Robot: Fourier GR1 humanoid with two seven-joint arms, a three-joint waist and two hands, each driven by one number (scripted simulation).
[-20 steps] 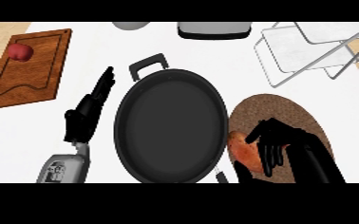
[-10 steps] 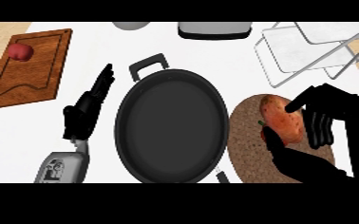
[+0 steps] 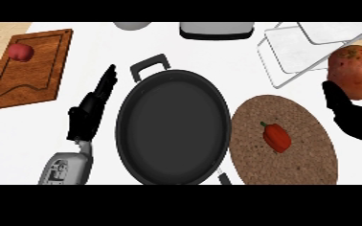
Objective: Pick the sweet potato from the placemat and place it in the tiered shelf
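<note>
The sweet potato [image 3: 347, 71], orange-brown and lumpy, is up off the counter at the right edge, just below the tiered shelf [image 3: 308, 48] of white wire and pale panels. My right hand [image 3: 342, 109] curls round its lower side; most of that hand is cut off by the view's edge. The round brown woven placemat [image 3: 283, 146] lies at lower right with a red pepper [image 3: 277, 136] on it. My left hand [image 3: 90, 107] rests open at the left of the pan, fingers pointing up.
A large black pan [image 3: 174, 124] with a handle fills the centre. A wooden cutting board [image 3: 34, 67] at the far left carries a red fruit [image 3: 21, 51]. Grey dishes [image 3: 216, 29] sit along the back edge.
My right hand has lifted the sweet potato off the placemat and carried it up and to the right, toward the shelf. The red pepper now shows on the mat. The left hand has not moved.
</note>
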